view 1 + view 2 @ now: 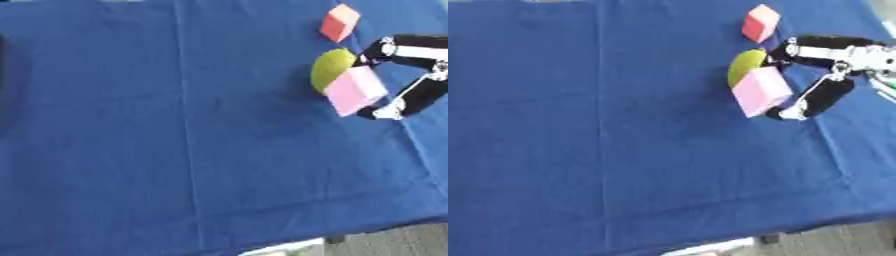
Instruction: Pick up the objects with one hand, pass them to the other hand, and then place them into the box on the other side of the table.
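while the right hand (pixel 820 75) pinches a pink block (pixel 759 91) at upper right, a green ball (pixel 744 66) lies behind it — red block (pixel 759 23) above, on the blue bench (pixel 605 150).

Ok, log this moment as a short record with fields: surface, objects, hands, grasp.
surface: blue cloth over the table
objects: pink block, yellow-green rounded object behind it, orange-red block lying apart, farther away
right hand: right hand comes in from the right, fingers curled round the pink block
left hand: not in view
box: partly in view at the far left edge
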Controlling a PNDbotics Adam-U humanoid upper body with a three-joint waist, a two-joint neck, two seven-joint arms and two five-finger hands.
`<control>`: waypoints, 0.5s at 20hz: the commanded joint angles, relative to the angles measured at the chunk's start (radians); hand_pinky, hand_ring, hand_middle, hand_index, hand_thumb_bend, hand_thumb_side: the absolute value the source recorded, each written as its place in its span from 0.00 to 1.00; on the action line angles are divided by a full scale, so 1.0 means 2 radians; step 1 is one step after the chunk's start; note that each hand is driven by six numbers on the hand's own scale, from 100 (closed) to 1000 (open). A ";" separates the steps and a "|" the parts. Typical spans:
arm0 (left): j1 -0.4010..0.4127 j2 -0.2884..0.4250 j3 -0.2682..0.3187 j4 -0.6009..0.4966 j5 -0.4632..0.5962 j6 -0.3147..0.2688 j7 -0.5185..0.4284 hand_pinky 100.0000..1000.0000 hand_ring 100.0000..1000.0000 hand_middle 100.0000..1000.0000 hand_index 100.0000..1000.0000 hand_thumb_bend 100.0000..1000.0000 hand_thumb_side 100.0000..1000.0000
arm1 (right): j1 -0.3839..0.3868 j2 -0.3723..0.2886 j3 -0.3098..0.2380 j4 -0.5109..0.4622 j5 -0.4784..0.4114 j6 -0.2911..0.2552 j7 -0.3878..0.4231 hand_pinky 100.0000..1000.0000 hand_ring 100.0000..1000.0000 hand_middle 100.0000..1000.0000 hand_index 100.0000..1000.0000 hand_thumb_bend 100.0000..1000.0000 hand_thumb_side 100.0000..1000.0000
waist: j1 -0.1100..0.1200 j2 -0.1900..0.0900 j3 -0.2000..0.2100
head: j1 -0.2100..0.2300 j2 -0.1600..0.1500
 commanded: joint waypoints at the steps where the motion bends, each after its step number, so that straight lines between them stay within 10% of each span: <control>1: -0.006 0.022 -0.002 -0.015 -0.009 -0.001 -0.004 0.85 0.84 0.80 0.84 0.37 0.72 | -0.017 0.001 0.001 -0.015 -0.005 0.022 0.000 0.78 0.57 0.47 0.48 0.18 0.00 | 0.000 -0.015 0.002 | 0.002 -0.010; 10: -0.004 0.028 -0.017 -0.058 -0.065 0.012 -0.023 0.84 0.84 0.78 0.84 0.37 0.68 | -0.067 0.055 0.024 -0.020 0.014 0.078 -0.010 0.77 0.57 0.47 0.48 0.17 0.00 | -0.001 -0.016 0.008 | 0.007 -0.008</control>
